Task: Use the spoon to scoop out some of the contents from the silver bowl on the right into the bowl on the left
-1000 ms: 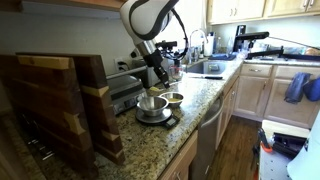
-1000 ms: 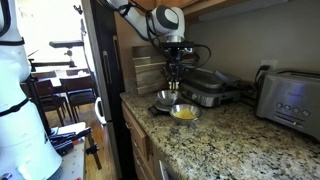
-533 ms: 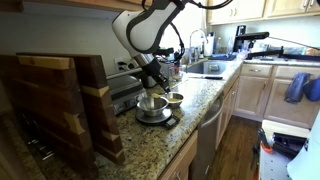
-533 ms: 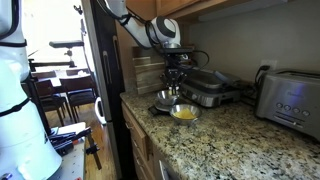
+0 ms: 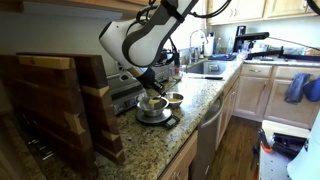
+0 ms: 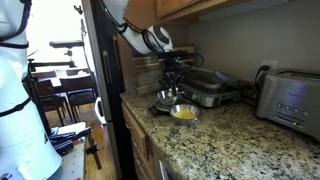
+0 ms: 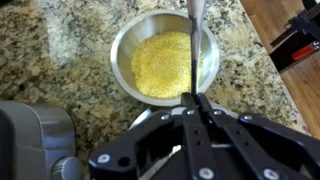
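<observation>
Two silver bowls stand side by side on the granite counter. One bowl holds yellow grain and also shows in both exterior views. The second bowl lies under my gripper and its contents are hidden. My gripper is shut on the spoon. The spoon's thin shaft reaches out over the right part of the grain bowl. I cannot tell whether the spoon carries anything.
Tall wooden cutting boards stand close to the bowls. A metal grill press sits behind them and a toaster further along. The sink lies beyond. The counter edge drops off beside the bowls.
The arm has swung and leaned lower over the counter. The gripper stays shut on the spoon above the two bowls and has shifted only slightly.
</observation>
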